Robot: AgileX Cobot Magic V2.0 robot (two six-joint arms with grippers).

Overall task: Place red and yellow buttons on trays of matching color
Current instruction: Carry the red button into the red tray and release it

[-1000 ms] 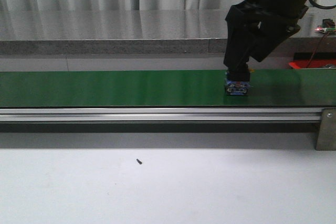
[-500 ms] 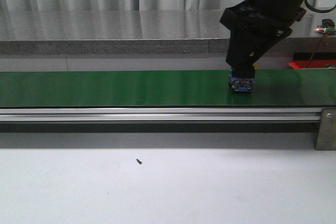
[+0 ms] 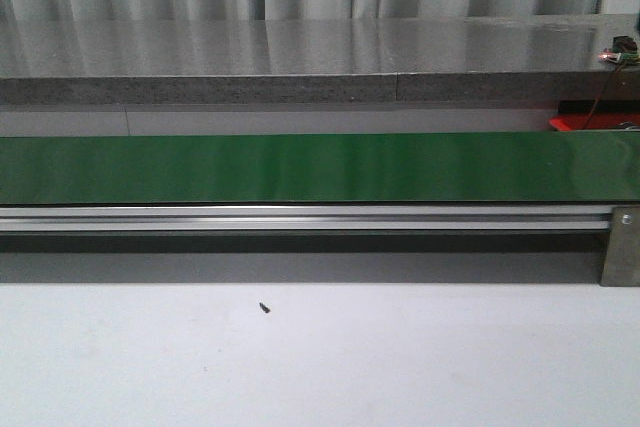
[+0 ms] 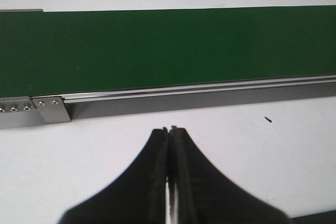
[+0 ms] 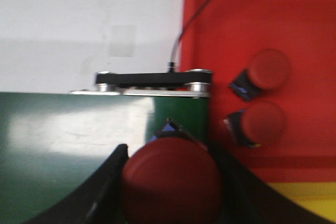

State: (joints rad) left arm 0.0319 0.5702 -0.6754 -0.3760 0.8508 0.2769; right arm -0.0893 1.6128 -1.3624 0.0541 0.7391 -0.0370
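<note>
Beyond the green conveyor belt (image 5: 63,150), the right gripper (image 5: 170,182) clamps a round red button (image 5: 170,182); released early, it could miss the red tray (image 5: 315,24). The left gripper (image 4: 169,171) sits closed, empty.

1. The left gripper (image 4: 169,145), seen from its own wrist camera, has two matte black fingers (image 4: 157,182), each broad at the base and sweeping in a smooth curve to a narrow tip.
2. Their inner faces look rougher and slightly ridged, with a thin pale line showing along the seam where they meet.
3. The right gripper (image 5: 169,182) shows the same black, curved fingers (image 5: 102,195), blurred and dark at the edges of its wrist view.
4. No cables, screws or markings can be made out on either pair.
</note>
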